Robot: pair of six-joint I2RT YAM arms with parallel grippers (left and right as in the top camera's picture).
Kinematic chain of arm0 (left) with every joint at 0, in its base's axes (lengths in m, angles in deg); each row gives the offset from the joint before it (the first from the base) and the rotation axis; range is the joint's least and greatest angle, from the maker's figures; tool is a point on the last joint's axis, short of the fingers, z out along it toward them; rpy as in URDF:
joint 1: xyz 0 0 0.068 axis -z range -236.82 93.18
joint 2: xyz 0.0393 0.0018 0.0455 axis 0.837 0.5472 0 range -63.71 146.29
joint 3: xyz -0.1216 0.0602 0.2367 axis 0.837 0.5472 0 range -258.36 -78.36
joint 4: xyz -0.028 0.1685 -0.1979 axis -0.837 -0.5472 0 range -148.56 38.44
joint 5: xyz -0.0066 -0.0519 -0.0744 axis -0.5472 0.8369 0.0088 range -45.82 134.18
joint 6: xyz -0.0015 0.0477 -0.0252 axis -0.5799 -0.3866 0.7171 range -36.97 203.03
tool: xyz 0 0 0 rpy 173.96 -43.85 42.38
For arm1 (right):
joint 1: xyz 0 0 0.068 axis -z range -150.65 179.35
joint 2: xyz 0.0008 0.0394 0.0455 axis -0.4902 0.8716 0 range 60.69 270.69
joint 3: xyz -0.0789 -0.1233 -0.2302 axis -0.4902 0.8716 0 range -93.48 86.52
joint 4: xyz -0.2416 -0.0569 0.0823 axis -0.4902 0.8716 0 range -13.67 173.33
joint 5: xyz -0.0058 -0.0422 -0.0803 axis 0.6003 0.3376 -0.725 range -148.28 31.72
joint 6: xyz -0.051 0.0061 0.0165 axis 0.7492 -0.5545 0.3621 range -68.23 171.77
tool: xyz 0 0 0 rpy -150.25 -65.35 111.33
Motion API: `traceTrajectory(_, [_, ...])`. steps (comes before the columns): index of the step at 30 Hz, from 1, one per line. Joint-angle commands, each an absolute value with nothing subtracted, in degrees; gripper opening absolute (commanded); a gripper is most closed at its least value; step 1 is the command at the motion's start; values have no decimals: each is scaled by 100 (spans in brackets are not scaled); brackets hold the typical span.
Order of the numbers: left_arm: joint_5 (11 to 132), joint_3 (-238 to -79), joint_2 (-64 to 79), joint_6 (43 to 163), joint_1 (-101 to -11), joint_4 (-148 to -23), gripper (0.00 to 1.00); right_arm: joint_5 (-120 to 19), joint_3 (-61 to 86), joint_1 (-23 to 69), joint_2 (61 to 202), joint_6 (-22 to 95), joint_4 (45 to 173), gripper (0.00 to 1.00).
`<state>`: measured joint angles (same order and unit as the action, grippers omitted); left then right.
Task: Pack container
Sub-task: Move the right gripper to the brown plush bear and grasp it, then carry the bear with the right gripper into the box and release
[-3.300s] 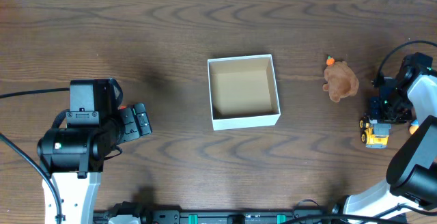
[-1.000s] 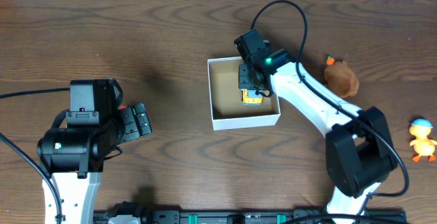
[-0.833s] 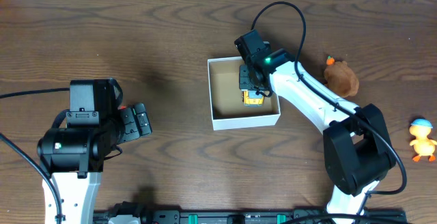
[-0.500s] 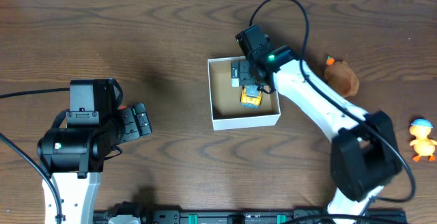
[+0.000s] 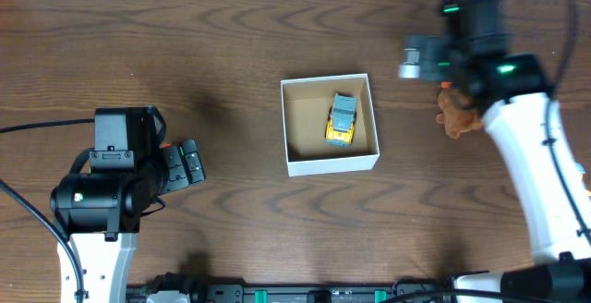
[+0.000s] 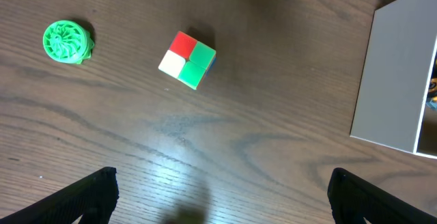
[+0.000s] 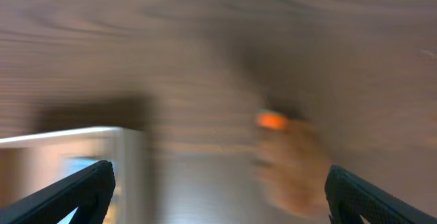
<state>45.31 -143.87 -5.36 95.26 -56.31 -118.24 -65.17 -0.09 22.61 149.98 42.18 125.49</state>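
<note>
1. Over on the left, the left claw [image 6: 222,197] has its jaws spread as wide as they go. Nothing sits between them, only bare wooden table [image 5: 231,238] underneath.
2. One green ribbed disc [image 6: 68,42] lies ahead of that claw, out past the fingertip at the left of its wrist view.
3. One cube [image 6: 188,59] shows red, white and green faces. It is ahead of the same claw, closer to its centre line and clear of the disc.
4. One container [image 5: 332,163] stands upright with its top open, out in the middle between the two claws. From the left claw it lies ahead and off toward the right-side fingertip, well apart.
5. One toy truck [image 5: 342,120], yellow and grey, lies inside the container in its right half, and neither claw is touching it.
6. One brown plush toy [image 5: 459,118] with an orange bit sits on the table to the right of the container, just under the right arm.
7. The right claw [image 7: 218,197] has a blurry view, but its fingertips sit far apart at the corners, holding nothing. The container's white wall shows near one fingertip, and the plush lies ahead between them.
</note>
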Motion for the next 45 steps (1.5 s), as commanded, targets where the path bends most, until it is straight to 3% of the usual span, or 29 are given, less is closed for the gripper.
traceTrajectory(1, [4504,-14490,-536,9583,-5655,-11839,98,-6423,-13,3103,15344,5541,12744,99])
traceTrajectory(7, [4504,-14490,-536,9583,-5655,-11839,98,-6384,-11,3839,16192,5866,12785,99])
traceTrajectory(18, [4504,-14490,-536,9583,-5655,-11841,98,-6039,-11,3918,17767,6172,12733,98])
traceTrajectory(21, [4504,-14490,-536,9583,-5655,-11839,98,-6037,-9,3881,17892,6168,12788,82])
traceTrajectory(26, [4504,-14490,-536,9583,-5655,-11839,98,-6039,-7,3844,17837,6168,13019,31])
traceTrajectory(28, [4504,-14490,-536,9583,-5655,-11839,98,-6037,-13,3839,17792,6164,13148,18])
traceTrajectory(37, [4504,-14490,-536,9583,-5655,-11839,98,-6013,-291,3500,16463,5624,13408,20])
traceTrajectory(45, [4504,-14490,-536,9583,-5655,-11837,98,-5995,-396,1881,14852,4177,13266,16])
